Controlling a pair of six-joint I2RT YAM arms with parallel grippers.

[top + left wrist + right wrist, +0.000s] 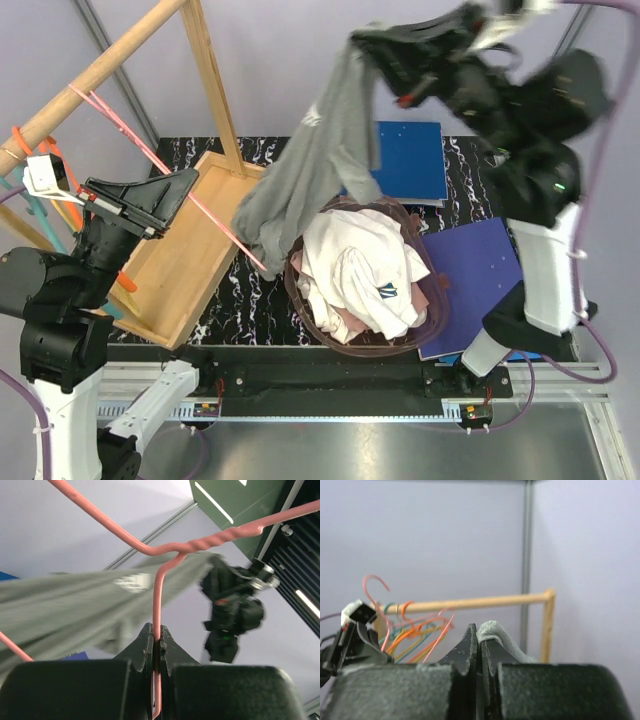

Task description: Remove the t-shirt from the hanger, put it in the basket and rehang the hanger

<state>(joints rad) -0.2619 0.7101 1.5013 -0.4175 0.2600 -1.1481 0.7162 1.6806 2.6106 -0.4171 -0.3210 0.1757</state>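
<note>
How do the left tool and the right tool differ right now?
The left tool is shut on the pink hanger wire; the right tool is shut on grey t-shirt fabric. The left tool is beside the wooden rack; the right tool is held up beyond the basket. Both are shut.

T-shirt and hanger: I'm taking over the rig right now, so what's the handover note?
Left gripper: shut on the pink hanger, on the wire near its twisted neck.
Right gripper: shut on the grey t-shirt, held high above the laundry basket.
Done: most of the shirt hangs from the right gripper, away from the hanger's neck.
Left: in the top view the shirt's lower end overlaps the hanger's far end, and I can't tell if it is free. Pull it clear, then probably release it into the basket.
</note>
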